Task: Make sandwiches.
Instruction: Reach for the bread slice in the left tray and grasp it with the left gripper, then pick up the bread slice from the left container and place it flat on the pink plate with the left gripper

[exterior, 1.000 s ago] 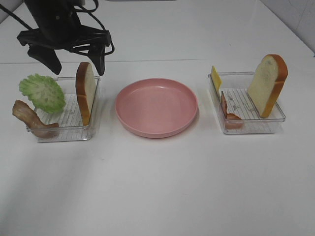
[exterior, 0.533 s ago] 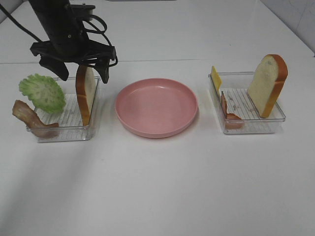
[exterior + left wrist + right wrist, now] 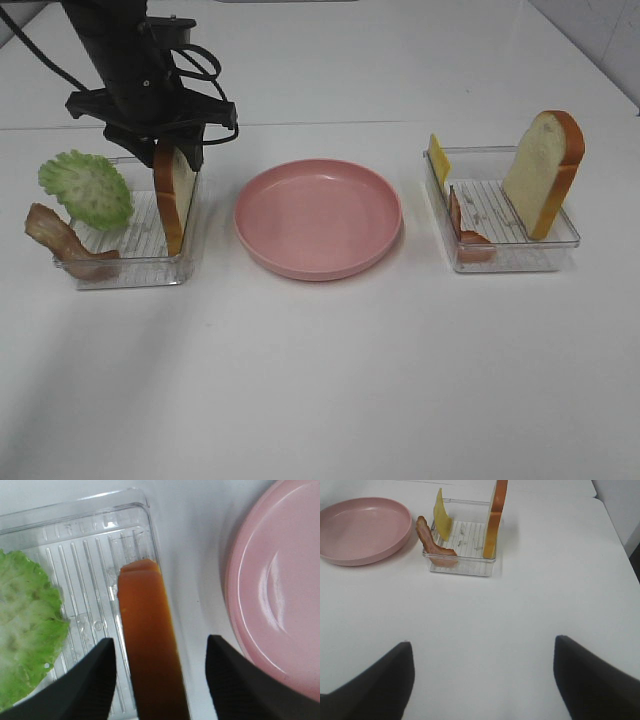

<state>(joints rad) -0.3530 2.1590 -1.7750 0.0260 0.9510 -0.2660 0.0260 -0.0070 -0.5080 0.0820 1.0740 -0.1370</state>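
A white bread slice (image 3: pixel 177 200) with an orange-brown crust stands on edge in the left clear tray (image 3: pixel 140 262). My left gripper (image 3: pixel 178 150) is lowered over it, open. In the left wrist view (image 3: pixel 161 640) its fingers (image 3: pixel 107 675) straddle the crust (image 3: pixel 147 630) with a gap on the plate side. Green lettuce (image 3: pixel 87 188) and a bacon strip (image 3: pixel 65 243) lean at the tray's left. The right tray (image 3: pixel 505 262) holds a second bread slice (image 3: pixel 543 172), yellow cheese (image 3: pixel 438 158) and bacon (image 3: pixel 465 230). My right gripper (image 3: pixel 482 642) is open over bare table, out of the exterior view.
A round pink plate (image 3: pixel 318 215) sits empty between the two trays, close to the left tray's right wall. The white table extends in front of the trays. The left arm's cables hang above the left tray.
My left gripper has come down and forward over the left tray, and its fingers have narrowed around the top of the standing bread slice. The bread has not moved.
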